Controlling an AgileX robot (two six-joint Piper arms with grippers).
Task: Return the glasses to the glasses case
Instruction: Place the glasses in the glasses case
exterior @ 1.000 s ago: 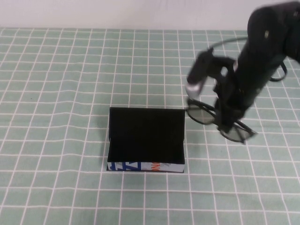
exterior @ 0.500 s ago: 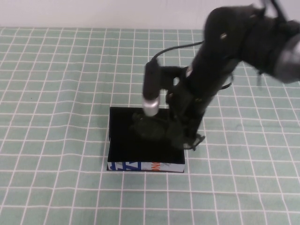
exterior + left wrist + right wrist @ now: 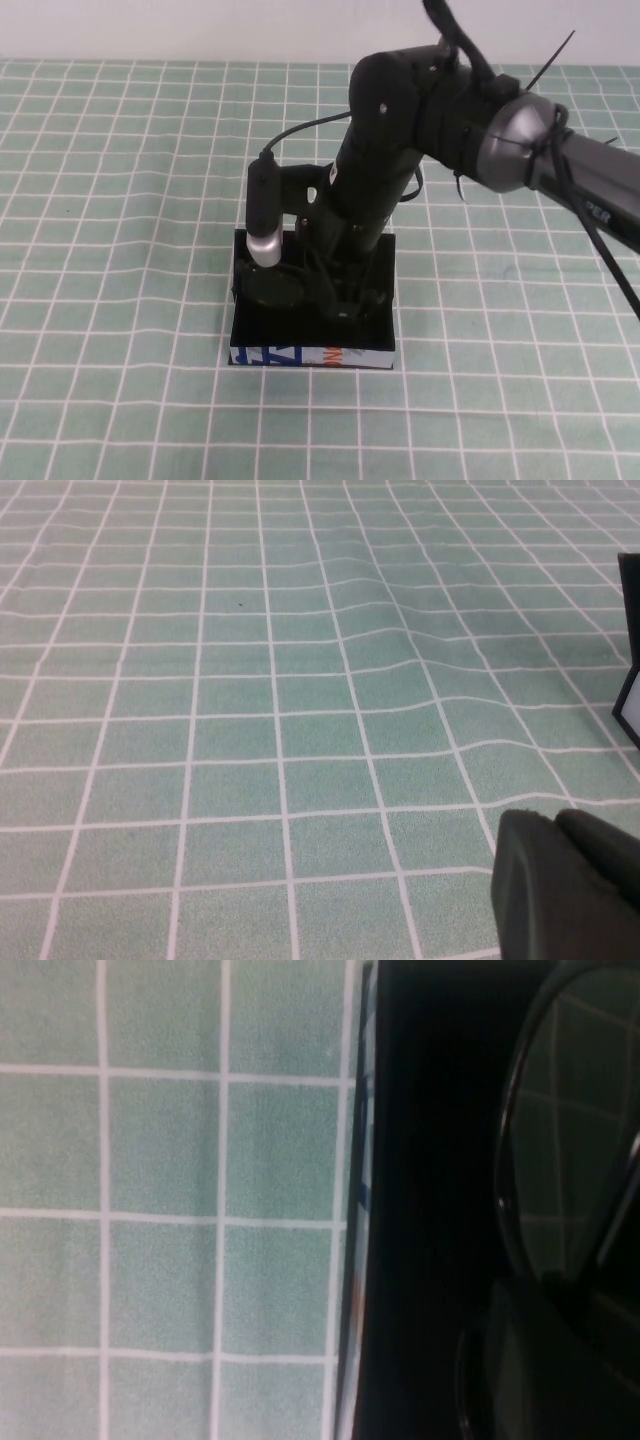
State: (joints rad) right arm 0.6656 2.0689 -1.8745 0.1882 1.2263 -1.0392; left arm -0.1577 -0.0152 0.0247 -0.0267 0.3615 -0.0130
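The right arm has swung in from the right side of the counter (image 3: 120,200) and now its right pincer (image 3: 335,295) hangs just above the open glasses case (image 3: 310,355), clenched on the glasses (image 3: 275,287), so the carry looks done and the letting go is still to come. The lenses line up with the case's opening with little slack, while the checked cloth all round lies open. The left pincer (image 3: 565,885) stays parked off to the left, and I cannot tell how it is set.

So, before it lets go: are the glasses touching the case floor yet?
Cannot tell. In the high view the right pincer holds the glasses within the outline of the glasses case, black on black. Left pincer is parked over the cloth.
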